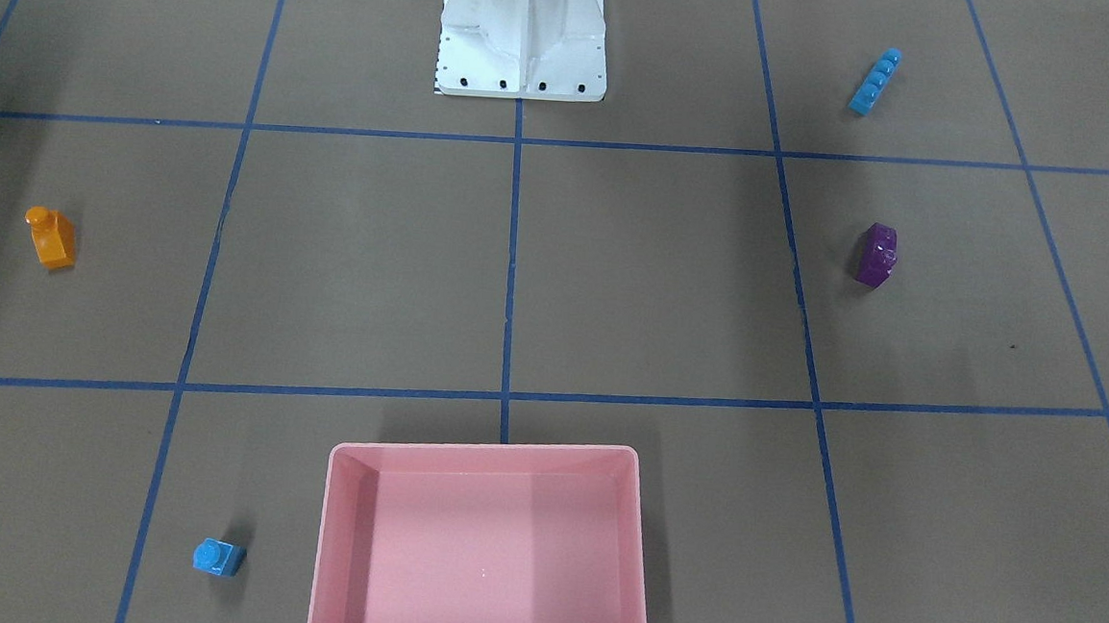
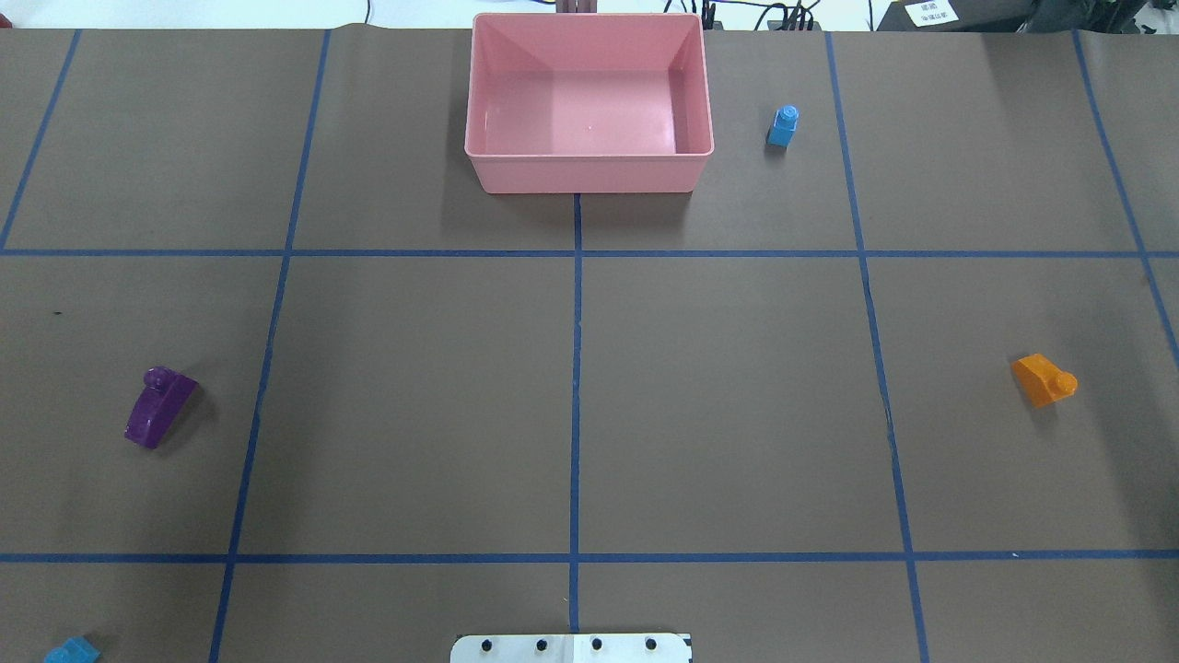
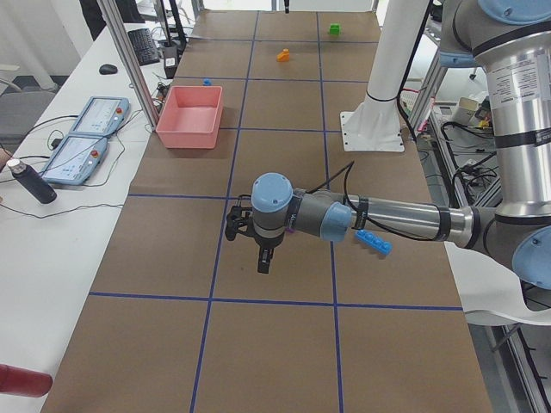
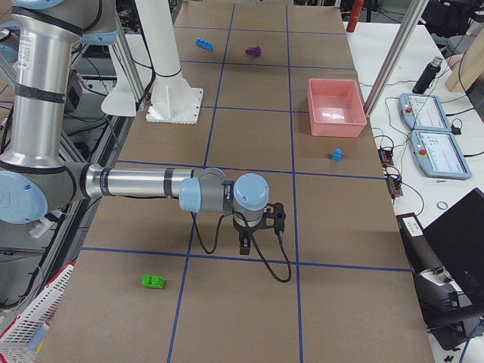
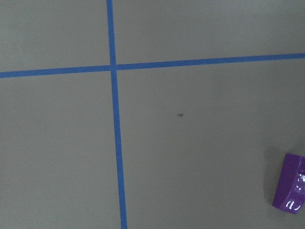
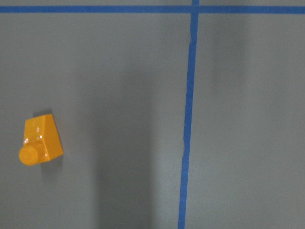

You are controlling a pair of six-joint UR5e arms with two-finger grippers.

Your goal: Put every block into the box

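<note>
Box (image 1: 484, 445) is sitting at the table (image 1: 614, 286) edge opp. the robot base (image 1: 522, 49), w/ all 5 blocks lying outside it. Blue block (image 1: 217, 557) is resting near the box; orange block (image 1: 52, 237), purple block (image 1: 878, 255), lt-blue block (image 1: 876, 82) and green block (image 4: 153, 281) are lying well apart from it. L gripper (image 3: 264, 263) and R gripper (image 4: 246, 243) are hovering over the table, wide or narrow cannot tell.

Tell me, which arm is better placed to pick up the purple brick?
Probably the left arm. The purple brick lies on its side of the table and shows in its wrist camera; the right arm's camera sees the orange brick.
</note>
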